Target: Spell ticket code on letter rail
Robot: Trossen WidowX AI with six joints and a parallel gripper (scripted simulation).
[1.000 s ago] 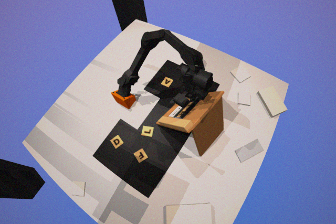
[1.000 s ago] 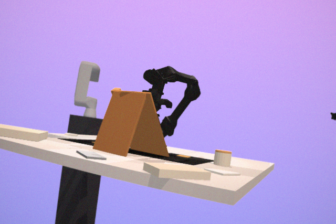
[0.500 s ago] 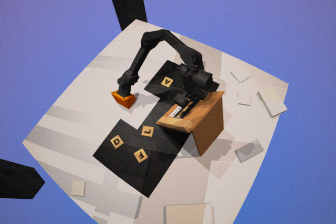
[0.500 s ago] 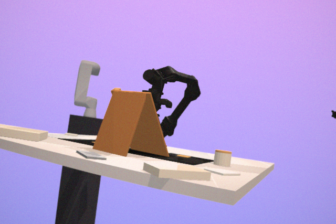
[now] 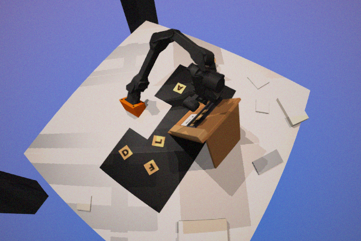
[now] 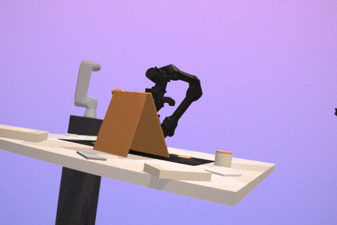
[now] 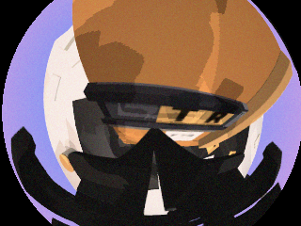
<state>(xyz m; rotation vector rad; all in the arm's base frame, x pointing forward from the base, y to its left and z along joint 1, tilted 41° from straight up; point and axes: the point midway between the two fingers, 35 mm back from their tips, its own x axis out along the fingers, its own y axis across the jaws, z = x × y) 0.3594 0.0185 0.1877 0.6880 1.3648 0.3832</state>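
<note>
My gripper [image 7: 153, 132] is shut and empty, its tips at the lower edge of the dark letter rail [image 7: 165, 96] on the brown board [image 5: 223, 141] [image 6: 117, 124] [image 7: 174, 42]. In the wrist view, a T tile [image 7: 169, 114] and an R tile [image 7: 224, 118] sit in the rail's right part; the rail left of the T shows dark. The white ticket [image 5: 188, 119] [image 7: 183, 136] is below the rail; its print is too small to read. Loose on the black mat [image 5: 160, 194] lie an A tile [image 5: 179, 87], an L tile [image 5: 158, 141], a D tile [image 5: 125, 152] and apparently an F tile [image 5: 150, 167].
A grey slab [image 5: 267, 161] [image 6: 91, 155] and pale blocks [image 5: 299, 118] [image 6: 185, 175] lie behind the board. A round cup-like object [image 6: 222, 159] stands near the counter's far end. The arm's orange base [image 5: 133, 106] is left of the board. Another grey arm [image 6: 82, 86] stands beyond the counter.
</note>
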